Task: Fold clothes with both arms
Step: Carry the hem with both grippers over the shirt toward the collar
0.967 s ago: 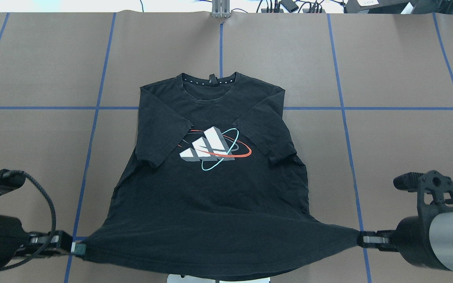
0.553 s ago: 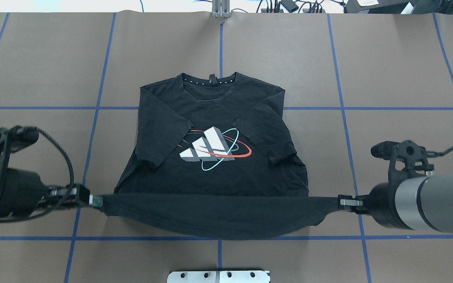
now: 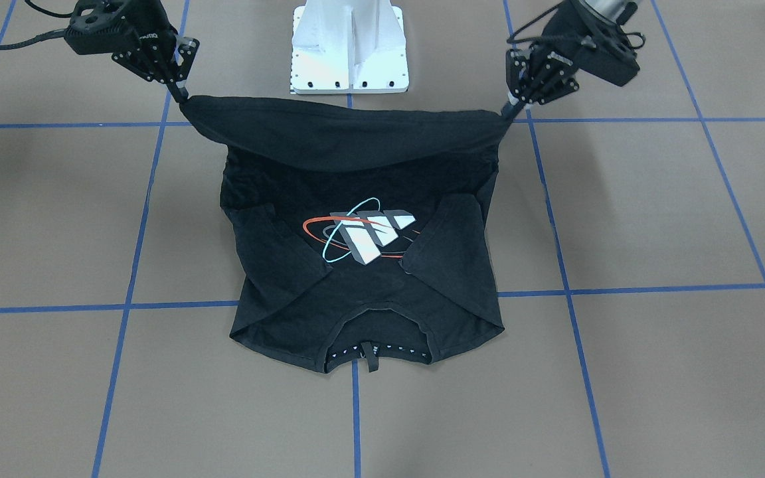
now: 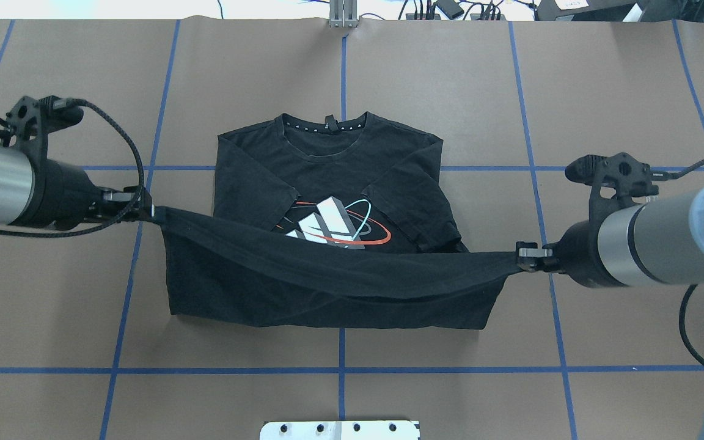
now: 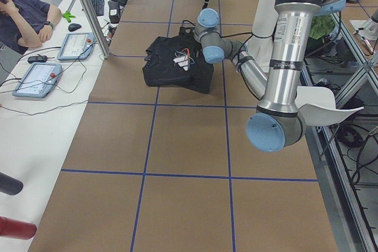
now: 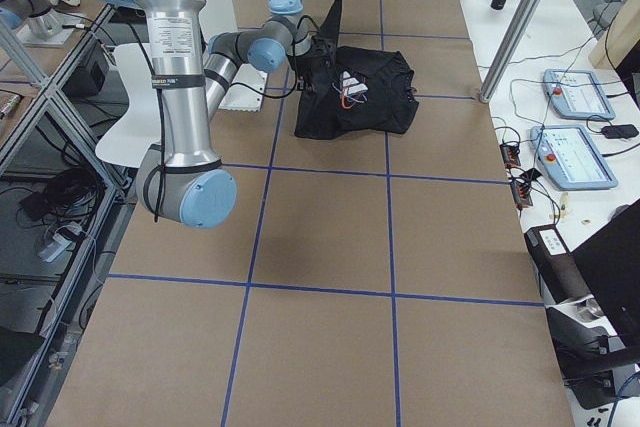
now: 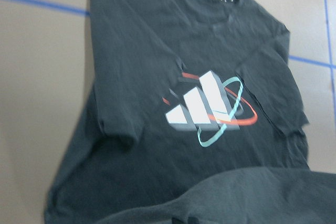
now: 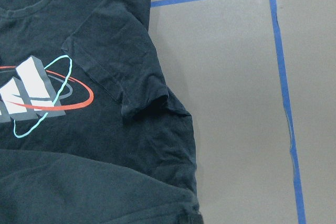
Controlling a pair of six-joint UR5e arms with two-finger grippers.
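- Overhead exterior view shows the big change: a second ago the hem (image 4: 340, 260) of the black T-shirt (image 4: 327, 159) was down at the robot's edge. Now it's been carried up over the body and covers the bottom of the chest print (image 4: 340, 220).
- Both the left gripper (image 4: 149, 212) and the right gripper (image 4: 526, 252) are pinched tight on a hem corner, cloth taut between them.
- Shirt lies mid-table (image 4: 602, 91), sleeves (image 4: 248, 201) tucked in, collar (image 4: 326, 125) on the far side.
- Left is running ahead of right, so I reckon the fold lands crooked unless they even up.

The T-shirt (image 4: 327, 177) lies on the table (image 4: 602, 91), its hem (image 4: 340, 269) stretched between left tool (image 4: 151, 212) and right tool (image 4: 520, 252).
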